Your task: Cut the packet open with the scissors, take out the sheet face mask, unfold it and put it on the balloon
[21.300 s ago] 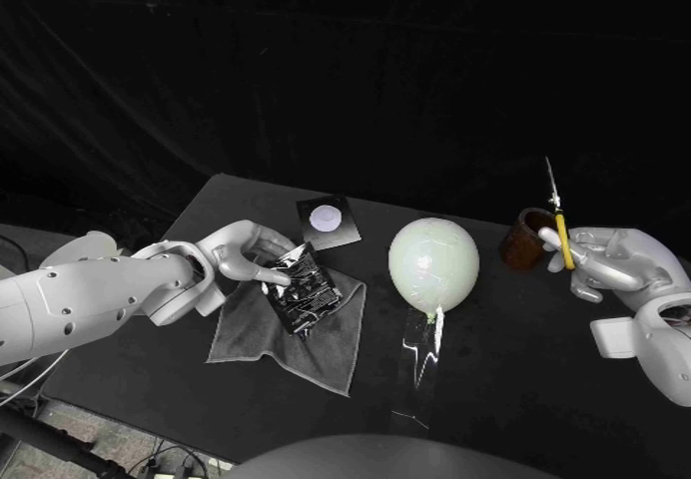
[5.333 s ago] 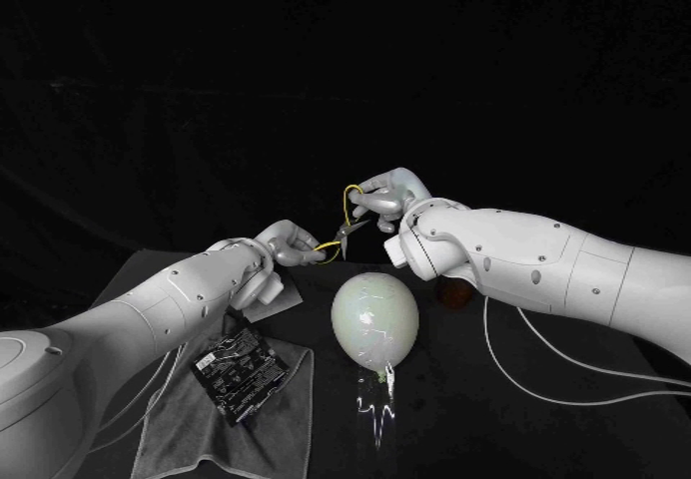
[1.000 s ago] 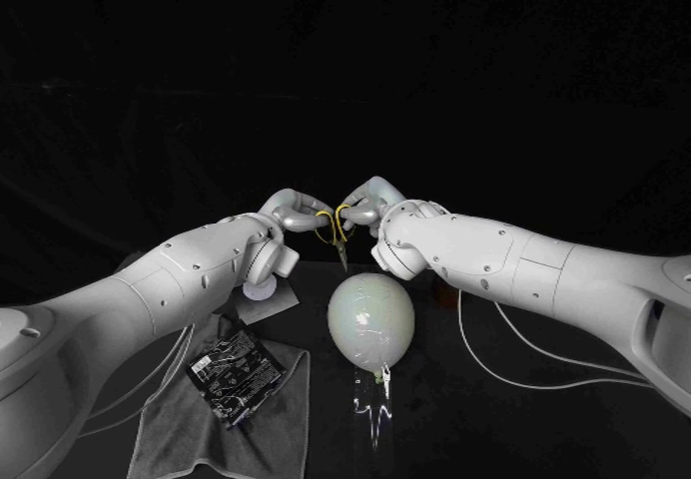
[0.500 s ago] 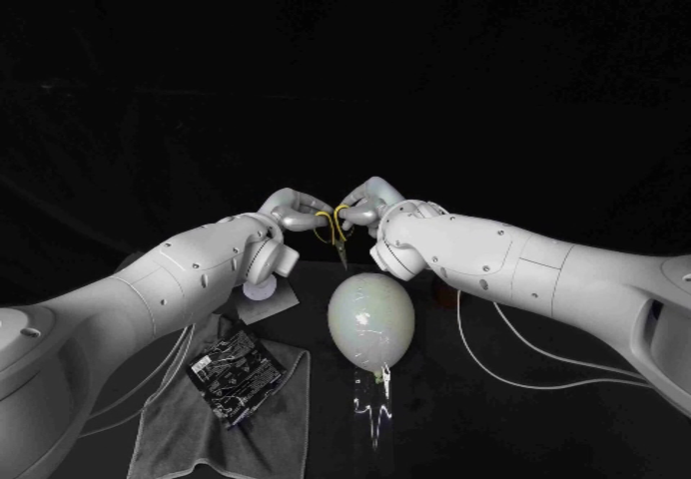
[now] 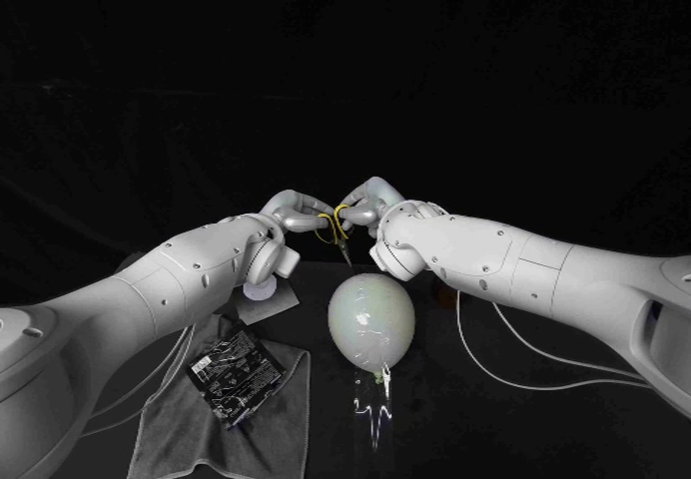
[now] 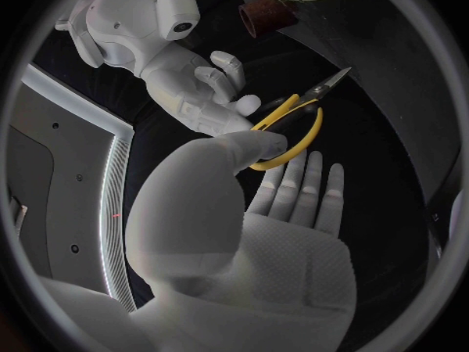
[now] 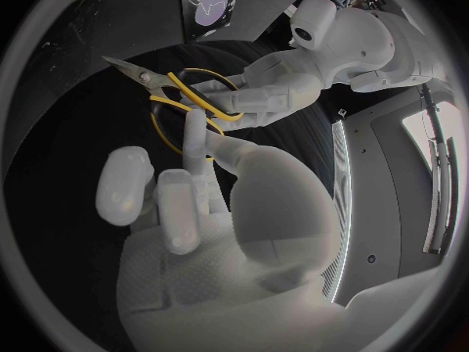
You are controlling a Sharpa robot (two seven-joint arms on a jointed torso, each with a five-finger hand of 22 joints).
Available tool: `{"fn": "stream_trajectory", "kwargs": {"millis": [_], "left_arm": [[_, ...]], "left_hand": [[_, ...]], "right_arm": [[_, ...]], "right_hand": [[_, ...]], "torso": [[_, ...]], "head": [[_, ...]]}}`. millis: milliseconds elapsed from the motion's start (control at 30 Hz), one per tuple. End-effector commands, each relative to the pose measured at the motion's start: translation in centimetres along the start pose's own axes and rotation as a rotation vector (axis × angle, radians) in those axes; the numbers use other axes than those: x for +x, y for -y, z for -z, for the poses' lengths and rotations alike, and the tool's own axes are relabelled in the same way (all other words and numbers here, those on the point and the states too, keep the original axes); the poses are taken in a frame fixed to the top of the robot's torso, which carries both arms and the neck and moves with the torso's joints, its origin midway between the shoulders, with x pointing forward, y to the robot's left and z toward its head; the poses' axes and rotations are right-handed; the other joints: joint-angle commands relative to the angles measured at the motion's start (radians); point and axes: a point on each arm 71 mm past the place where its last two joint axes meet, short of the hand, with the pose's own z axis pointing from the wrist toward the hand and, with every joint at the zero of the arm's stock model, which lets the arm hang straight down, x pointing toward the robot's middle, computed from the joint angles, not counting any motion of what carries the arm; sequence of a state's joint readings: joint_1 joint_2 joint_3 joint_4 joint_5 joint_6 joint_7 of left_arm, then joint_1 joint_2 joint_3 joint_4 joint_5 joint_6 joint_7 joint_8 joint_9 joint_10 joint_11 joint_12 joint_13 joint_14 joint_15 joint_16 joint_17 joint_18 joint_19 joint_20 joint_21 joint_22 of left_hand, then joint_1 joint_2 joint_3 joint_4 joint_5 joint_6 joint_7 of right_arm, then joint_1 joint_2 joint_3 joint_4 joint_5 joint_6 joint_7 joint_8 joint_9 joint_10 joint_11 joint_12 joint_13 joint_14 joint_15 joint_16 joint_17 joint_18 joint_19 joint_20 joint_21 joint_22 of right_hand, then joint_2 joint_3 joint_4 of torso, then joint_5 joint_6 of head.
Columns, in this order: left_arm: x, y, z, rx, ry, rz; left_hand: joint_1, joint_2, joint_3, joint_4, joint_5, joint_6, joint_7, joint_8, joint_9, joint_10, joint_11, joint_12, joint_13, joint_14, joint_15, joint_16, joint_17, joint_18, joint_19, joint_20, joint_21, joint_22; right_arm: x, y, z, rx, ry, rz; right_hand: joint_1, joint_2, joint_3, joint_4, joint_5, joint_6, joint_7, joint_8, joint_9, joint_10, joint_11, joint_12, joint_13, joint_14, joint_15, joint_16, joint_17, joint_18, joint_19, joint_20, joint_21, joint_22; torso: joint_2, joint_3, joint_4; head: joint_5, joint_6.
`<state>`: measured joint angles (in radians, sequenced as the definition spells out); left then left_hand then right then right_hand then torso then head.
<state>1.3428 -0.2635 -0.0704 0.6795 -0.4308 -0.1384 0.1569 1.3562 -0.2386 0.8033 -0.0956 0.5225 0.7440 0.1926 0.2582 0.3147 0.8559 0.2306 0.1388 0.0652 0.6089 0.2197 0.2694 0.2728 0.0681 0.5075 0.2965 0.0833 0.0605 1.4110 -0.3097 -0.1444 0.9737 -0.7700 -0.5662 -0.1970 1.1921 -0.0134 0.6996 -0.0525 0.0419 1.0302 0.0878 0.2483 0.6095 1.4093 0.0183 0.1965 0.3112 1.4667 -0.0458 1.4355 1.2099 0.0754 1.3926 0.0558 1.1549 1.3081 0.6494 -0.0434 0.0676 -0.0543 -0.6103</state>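
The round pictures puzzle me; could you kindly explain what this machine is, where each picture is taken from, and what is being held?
This is a two-armed robot at a black table. The square picture looks down from a camera on its head. The two round ones come from cameras behind each wrist, so that hand looms large in them. The silver left hand and right hand together hold yellow-handled scissors close to a pale oval balloon. A dark printed packet lies on a grey cloth.
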Motion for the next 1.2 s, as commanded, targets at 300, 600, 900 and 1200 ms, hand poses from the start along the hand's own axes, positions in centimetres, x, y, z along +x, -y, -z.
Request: {"fn": "stream_trajectory", "kwargs": {"millis": [300,600,900,1200], "left_arm": [[0.55,0.55,-0.14,0.026,-0.034,-0.011],[0.52,0.55,-0.12,0.029,-0.033,-0.012],[0.66,0.52,-0.01,0.037,-0.074,-0.020],[0.93,0.60,0.03,0.052,-0.111,-0.013]], "left_hand": [[-0.001,0.003,-0.030,0.002,0.168,-0.031,0.078,0.011,-0.011,-0.069,0.012,0.014,0.000,-0.041,0.008,0.007,-0.016,-0.011,-0.034,0.000,-0.016,-0.004],[0.006,0.002,-0.081,0.016,0.186,-0.054,0.083,0.027,-0.015,-0.114,0.017,0.034,0.001,-0.074,0.016,0.015,-0.027,-0.012,-0.063,-0.002,-0.025,-0.006],[0.166,0.005,-0.493,0.171,0.176,-0.132,0.076,0.083,-0.020,-0.244,0.015,0.091,0.002,-0.246,0.032,0.003,-0.086,-0.010,-0.170,0.000,-0.039,-0.015],[0.334,-0.037,-0.541,0.384,0.182,-0.183,0.077,0.126,-0.021,-0.313,0.013,0.121,0.001,-0.330,0.030,-0.001,-0.113,-0.010,-0.225,0.000,-0.043,-0.019]], "right_arm": [[0.08,-0.28,0.03,-0.018,0.000,0.000],[0.02,-0.21,0.00,-0.016,0.001,0.000],[-0.14,-0.03,-0.13,-0.008,0.004,-0.001],[-0.18,0.03,-0.18,-0.005,0.005,-0.001]], "right_hand": [[0.002,0.006,0.005,-0.002,0.007,0.006,-0.001,0.014,0.179,0.000,-0.006,-0.006,0.001,0.041,-0.009,0.003,0.001,0.007,0.005,-0.001,-0.001,0.147],[0.002,0.006,0.005,-0.002,0.007,0.006,-0.001,0.014,0.179,0.000,-0.006,-0.006,0.001,0.041,-0.009,0.003,0.001,0.007,0.005,-0.001,-0.001,0.147],[0.002,0.006,0.005,-0.002,0.007,0.006,-0.001,0.014,0.179,0.000,-0.006,-0.006,0.001,0.041,-0.009,0.003,0.001,0.007,0.005,-0.001,-0.001,0.147],[0.002,0.006,0.005,-0.002,0.007,0.006,-0.001,0.014,0.179,0.000,-0.006,-0.006,0.001,0.041,-0.009,0.003,0.001,0.007,0.005,-0.001,-0.001,0.147]], "torso": [[0.000,0.0002,-0.0004],[0.000,0.0002,-0.0004],[0.000,-0.0004,-0.0001],[0.000,0.0000,-0.0003]], "head": [[0.000,-0.002],[-0.002,-0.002],[-0.006,-0.001],[-0.010,-0.002]]}}
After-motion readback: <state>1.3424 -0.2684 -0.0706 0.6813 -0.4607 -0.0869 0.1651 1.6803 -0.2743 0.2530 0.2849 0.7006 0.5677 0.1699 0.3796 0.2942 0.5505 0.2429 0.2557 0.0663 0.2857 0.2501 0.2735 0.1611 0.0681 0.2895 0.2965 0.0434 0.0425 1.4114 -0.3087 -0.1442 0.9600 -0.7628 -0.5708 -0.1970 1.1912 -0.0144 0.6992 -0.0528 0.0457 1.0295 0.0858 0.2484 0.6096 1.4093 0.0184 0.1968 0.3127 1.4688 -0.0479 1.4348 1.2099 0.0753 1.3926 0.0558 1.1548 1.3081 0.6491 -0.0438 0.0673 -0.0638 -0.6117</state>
